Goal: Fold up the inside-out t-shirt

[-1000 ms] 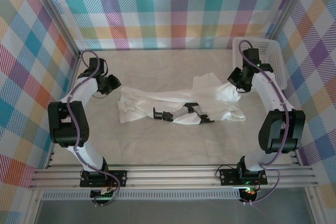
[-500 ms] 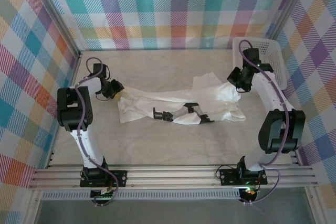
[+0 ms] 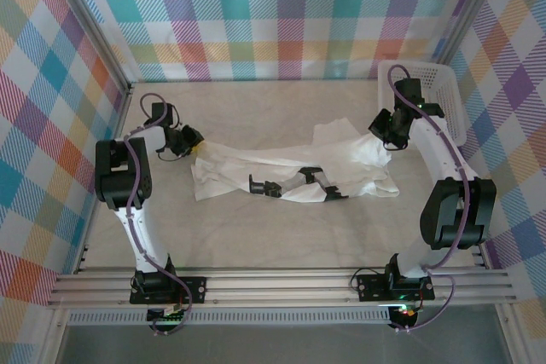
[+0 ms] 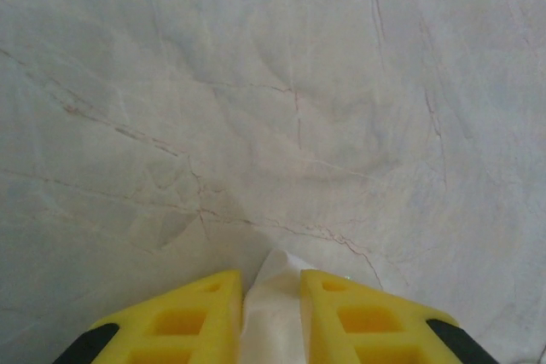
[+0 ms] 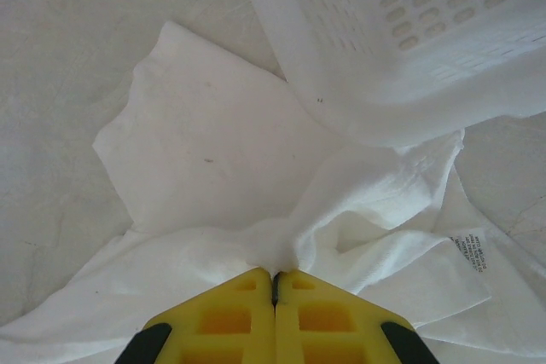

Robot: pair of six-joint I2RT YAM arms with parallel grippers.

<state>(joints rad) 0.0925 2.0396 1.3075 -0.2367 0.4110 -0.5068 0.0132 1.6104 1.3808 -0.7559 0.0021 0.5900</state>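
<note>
Across the worktop's middle the inside-out t-shirt lies bunched. My right hand is clamped on a fold. My left hand straddles only a cloth tip. Whether it grips I cannot tell, so stretching may pull it free.

One t-shirt lies on the one table, and one mesh basket stands at its far right corner. Two arms are bolted on (one gripper each: left gripper, right gripper).
</note>
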